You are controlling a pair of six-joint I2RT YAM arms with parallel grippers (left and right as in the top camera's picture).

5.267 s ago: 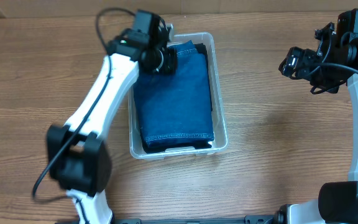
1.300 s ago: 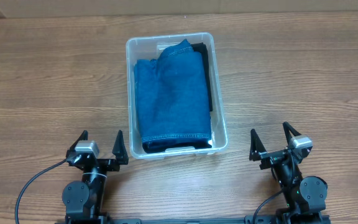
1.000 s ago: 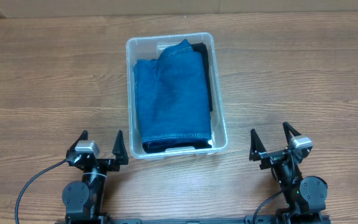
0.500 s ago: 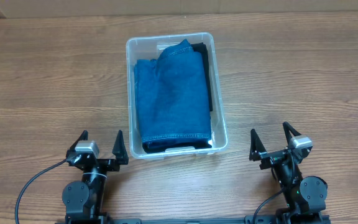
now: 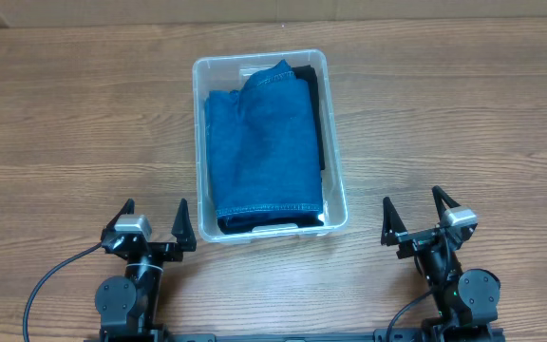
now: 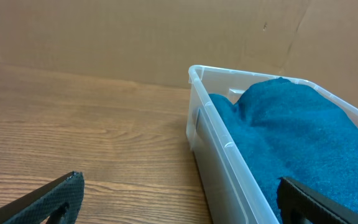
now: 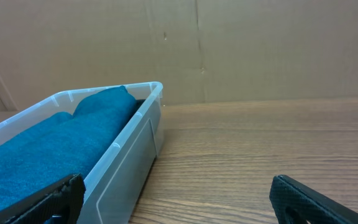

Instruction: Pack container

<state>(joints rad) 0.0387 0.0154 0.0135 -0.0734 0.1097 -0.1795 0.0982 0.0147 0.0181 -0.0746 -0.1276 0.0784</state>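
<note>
The clear plastic container (image 5: 198, 142) stands in the middle of the wooden table, holding folded blue denim (image 5: 262, 147) over a dark cloth (image 5: 311, 81). My left gripper (image 5: 153, 220) rests open at the table's front, left of the container's near corner. Open as well, my right gripper (image 5: 412, 214) sits at the front, to the container's right. Nothing lies between either pair of fingers. In the left wrist view the container (image 6: 219, 134) and denim (image 6: 303, 130) fill the right side. The right wrist view has the container (image 7: 126, 146) and denim (image 7: 55, 140) at left.
A brown cardboard wall (image 6: 135, 37) stands behind the table's far edge, cardboard (image 7: 260, 50) also backing the right wrist view. Bare wood (image 5: 463, 123) stretches on both sides of the container. A black cable (image 5: 50, 285) loops from the left arm's base.
</note>
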